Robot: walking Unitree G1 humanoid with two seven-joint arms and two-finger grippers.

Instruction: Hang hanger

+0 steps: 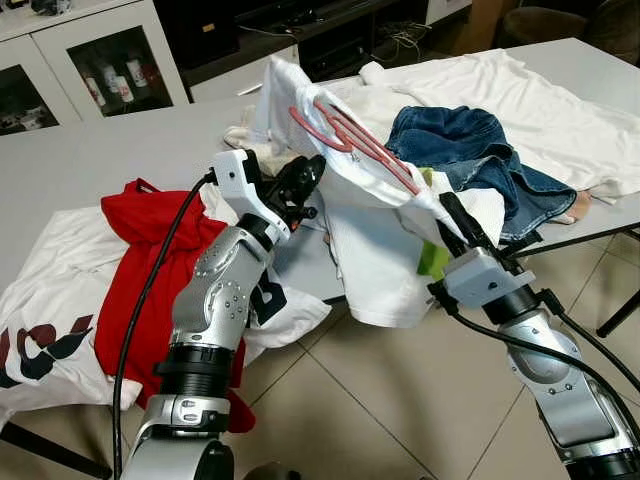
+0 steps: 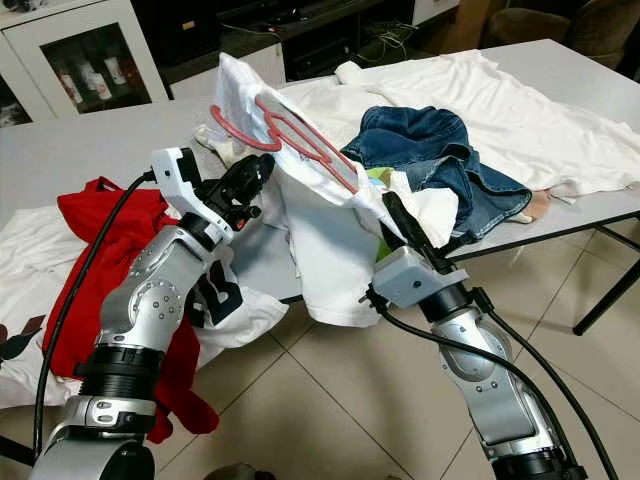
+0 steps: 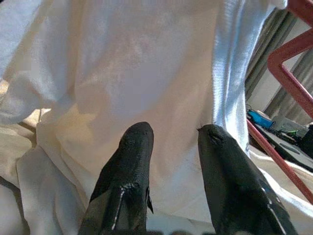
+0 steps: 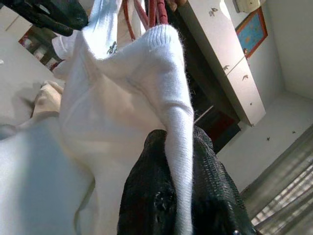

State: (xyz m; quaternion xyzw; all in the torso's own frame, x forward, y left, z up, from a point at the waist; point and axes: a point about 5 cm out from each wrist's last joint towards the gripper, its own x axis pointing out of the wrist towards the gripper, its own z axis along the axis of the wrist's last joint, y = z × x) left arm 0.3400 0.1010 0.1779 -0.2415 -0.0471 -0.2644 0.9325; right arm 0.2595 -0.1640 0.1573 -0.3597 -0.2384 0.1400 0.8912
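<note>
**White shirt and red hanger held up over the table edge**

A white t-shirt point(image 1: 375, 255) is held up in the air just past the near edge of the grey table point(image 1: 120, 150), with a red hanger point(image 1: 350, 140) partly tucked into it. The hanger's looped end pokes out of the cloth at the top, and its long bar is seen slanting down toward the right gripper point(image 1: 452, 222).

The right gripper is clamped shut on the shirt's ribbed collar band; in the right wrist view the band point(image 4: 178, 147) is seen pinched between the two black fingers, with the hanger's red bars point(image 4: 155, 11) sticking up above it.

The left gripper point(image 1: 303, 180) is raised at the shirt's left side. Its fingers point(image 3: 128, 166) are spread apart with nothing between them, tips pressed up near the white fabric, and the red hanger frame point(image 3: 286, 73) is visible just beside them.

On the table, a red garment point(image 1: 150, 260) is draped over the near edge on the left, on top of a white printed shirt point(image 1: 40, 320). A pair of blue jeans point(image 1: 470, 150) is bunched up behind the held shirt, lying on another spread white shirt point(image 1: 540, 100).
</note>
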